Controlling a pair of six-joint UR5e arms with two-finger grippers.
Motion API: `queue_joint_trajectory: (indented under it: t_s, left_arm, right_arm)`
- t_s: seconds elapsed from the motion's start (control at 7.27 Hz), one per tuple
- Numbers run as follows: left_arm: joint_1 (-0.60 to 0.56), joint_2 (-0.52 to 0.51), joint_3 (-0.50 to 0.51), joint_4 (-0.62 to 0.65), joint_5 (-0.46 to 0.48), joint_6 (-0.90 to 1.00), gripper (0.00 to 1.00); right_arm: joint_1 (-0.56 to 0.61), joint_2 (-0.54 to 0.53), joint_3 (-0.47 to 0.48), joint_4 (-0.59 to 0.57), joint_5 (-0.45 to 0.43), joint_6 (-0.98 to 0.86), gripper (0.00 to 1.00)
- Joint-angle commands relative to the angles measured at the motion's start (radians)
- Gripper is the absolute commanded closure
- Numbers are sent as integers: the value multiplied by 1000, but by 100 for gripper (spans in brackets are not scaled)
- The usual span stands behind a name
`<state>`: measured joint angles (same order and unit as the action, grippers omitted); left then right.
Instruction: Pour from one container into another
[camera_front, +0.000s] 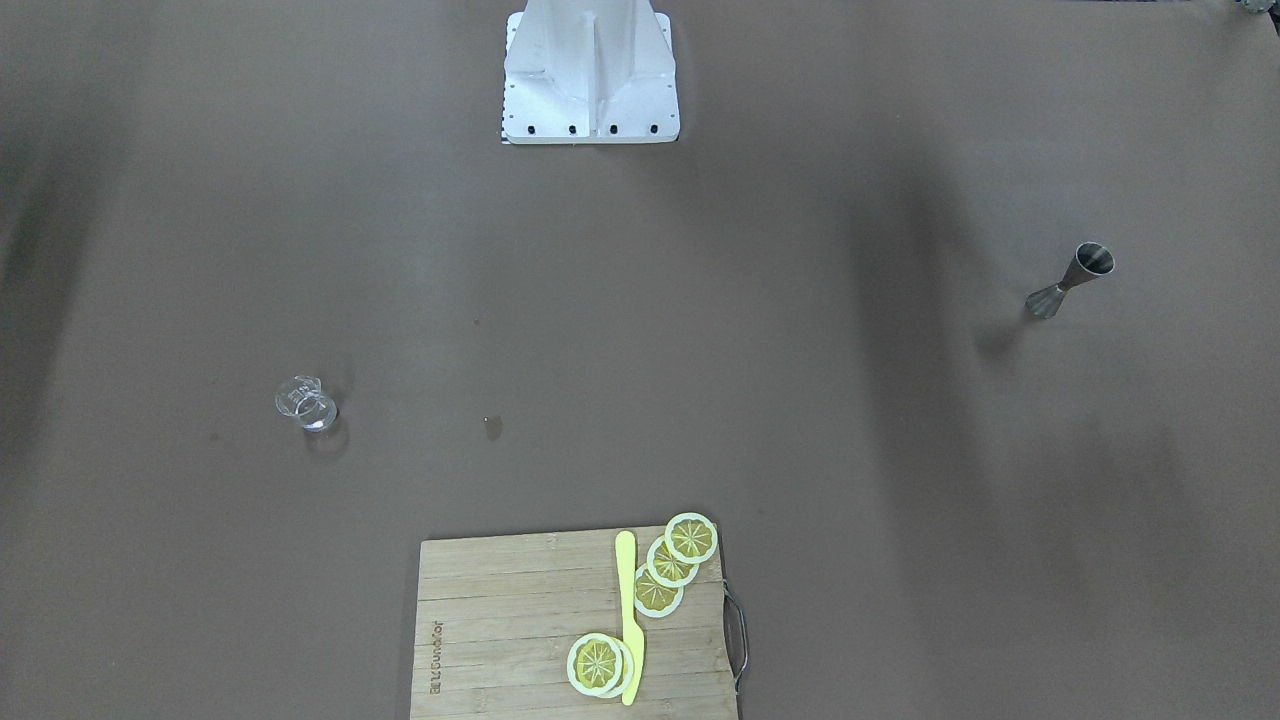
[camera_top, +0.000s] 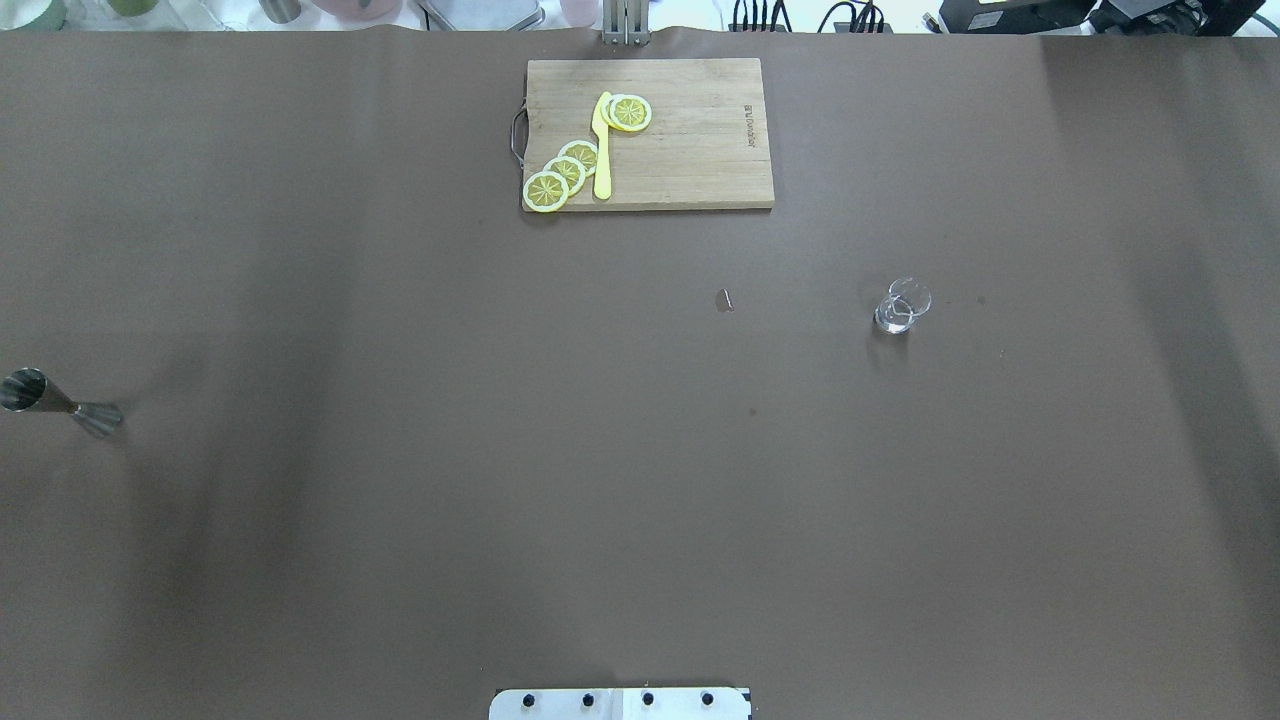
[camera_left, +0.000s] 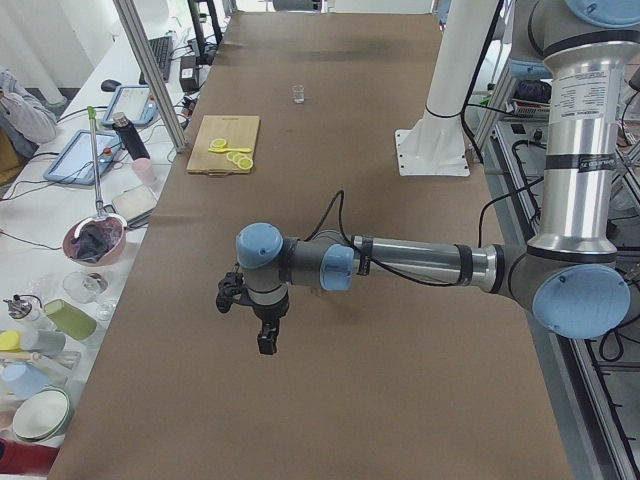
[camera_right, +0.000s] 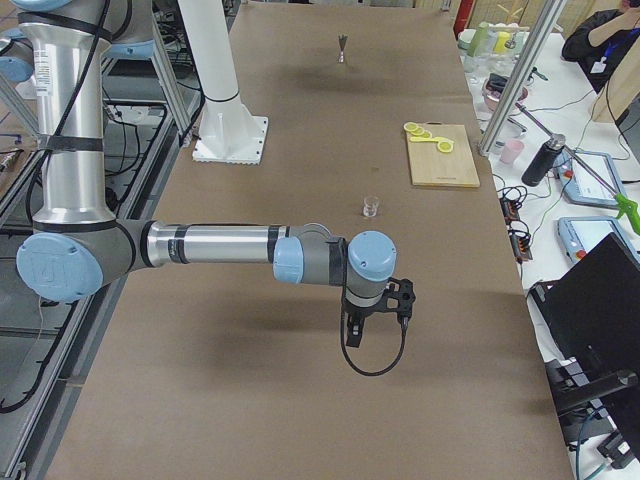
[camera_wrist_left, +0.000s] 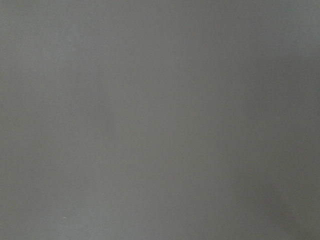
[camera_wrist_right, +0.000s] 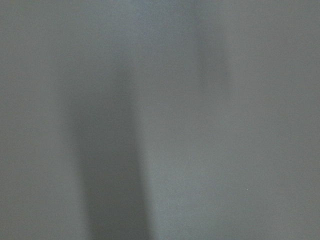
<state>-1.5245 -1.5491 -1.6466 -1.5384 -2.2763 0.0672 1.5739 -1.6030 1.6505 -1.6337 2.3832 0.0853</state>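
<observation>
Glass cup (camera_top: 903, 306): upright on the brown table (camera_top: 400, 500), in the robot's right half, with nothing touching it.
Steel jigger (camera_top: 60, 402): upright far out on the robot's left, well apart from the cup.
Left gripper (camera_left: 266, 343): hovers over bare table; whether it is parted or closed, I cannot tell.
Right gripper (camera_right: 352, 335): also above bare table (seen only from the side); its grip cannot be told either.
Cutting board (camera_top: 690, 150): at the far edge, carrying lemon slices (camera_top: 565, 172) and a knife (camera_top: 602, 150).

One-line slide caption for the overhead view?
Clear glass cup at right, silver hourglass jigger at far left, wooden cutting board with lemon slices at back.
</observation>
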Motion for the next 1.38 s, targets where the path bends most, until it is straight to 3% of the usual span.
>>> queue_joint_trajectory:
  t_s: [0.0, 0.28, 0.96, 1.24]
  left_arm:
    - [-63, 44, 1, 67, -48, 181, 1]
    - [-112, 73, -1, 73, -160, 172, 1]
    - [-124, 96, -22, 67, -158, 194, 1]
    - [-114, 78, -4, 73, -152, 325, 1]
  right_arm:
    - [0, -14, 23, -2, 1, 1, 0]
    - [2, -25, 25, 0, 1, -1, 0]
    - [0, -12, 14, -2, -6, 1, 0]
    - [0, -14, 14, -2, -7, -1, 0]
